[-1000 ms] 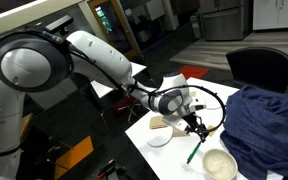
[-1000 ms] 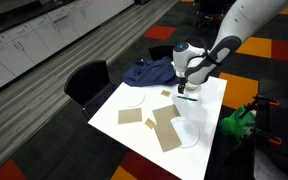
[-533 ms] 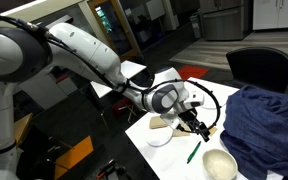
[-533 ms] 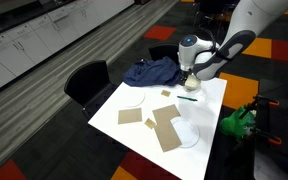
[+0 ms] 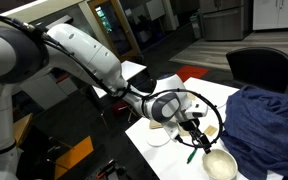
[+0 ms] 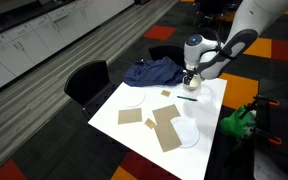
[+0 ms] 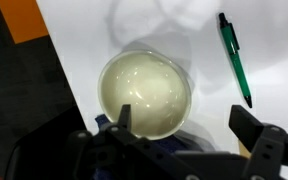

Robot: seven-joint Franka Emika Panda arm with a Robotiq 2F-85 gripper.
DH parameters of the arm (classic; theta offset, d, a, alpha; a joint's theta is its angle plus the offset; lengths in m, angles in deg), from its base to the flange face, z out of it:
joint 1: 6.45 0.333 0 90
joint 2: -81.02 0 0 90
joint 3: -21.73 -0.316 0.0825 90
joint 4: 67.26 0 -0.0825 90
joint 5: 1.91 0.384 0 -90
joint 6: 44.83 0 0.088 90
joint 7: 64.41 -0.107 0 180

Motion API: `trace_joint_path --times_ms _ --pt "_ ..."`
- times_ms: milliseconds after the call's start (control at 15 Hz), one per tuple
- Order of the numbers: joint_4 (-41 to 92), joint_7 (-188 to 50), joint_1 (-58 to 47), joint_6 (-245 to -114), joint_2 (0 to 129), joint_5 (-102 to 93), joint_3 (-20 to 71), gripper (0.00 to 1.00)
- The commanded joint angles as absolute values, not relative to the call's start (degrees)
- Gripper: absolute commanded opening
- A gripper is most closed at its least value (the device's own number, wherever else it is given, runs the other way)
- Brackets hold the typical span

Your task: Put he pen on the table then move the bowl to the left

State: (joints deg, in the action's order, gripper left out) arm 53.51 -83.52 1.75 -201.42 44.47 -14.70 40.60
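The green pen (image 7: pixel 234 58) lies flat on the white table (image 7: pixel 204 30), free of the gripper; it also shows as a thin green stick (image 5: pixel 192 154) (image 6: pixel 188 97). The cream-white bowl (image 7: pixel 144 95) (image 5: pixel 220 163) stands on the table just beside the pen. My gripper (image 7: pixel 187 126) (image 5: pixel 198 137) (image 6: pixel 192 84) hovers open above the bowl's edge. One finger (image 7: pixel 124 118) is over the bowl's rim, and a second finger (image 7: pixel 252 130) is over bare table below the pen's tip. Nothing is between the fingers.
A dark blue cloth (image 5: pixel 266 118) (image 6: pixel 151 71) lies on the table by the bowl. Two flat white plates (image 6: pixel 132 99) (image 6: pixel 187 135) and brown cardboard pieces (image 6: pixel 167 135) sit further along. A black chair (image 6: pixel 84 82) stands at the table's side, and the table edge (image 7: pixel 64 70) runs near the bowl.
The gripper has moved off the pen and over toward the bowl, staying open. The pen lies where it was on the table.
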Motion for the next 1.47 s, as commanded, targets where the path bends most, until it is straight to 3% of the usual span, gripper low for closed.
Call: trace_joint_path --times_ms 0,667,1400 --pt "54.3 -79.8 -2.3 -203.1 44.5 -12.9 37.4 1.00" --pt "50.5 -70.2 -9.7 -202.0 39.2 -10.8 32.3 1.00" --pt "43.5 -68.8 -9.3 -200.9 32.8 -11.1 32.3 1.00"
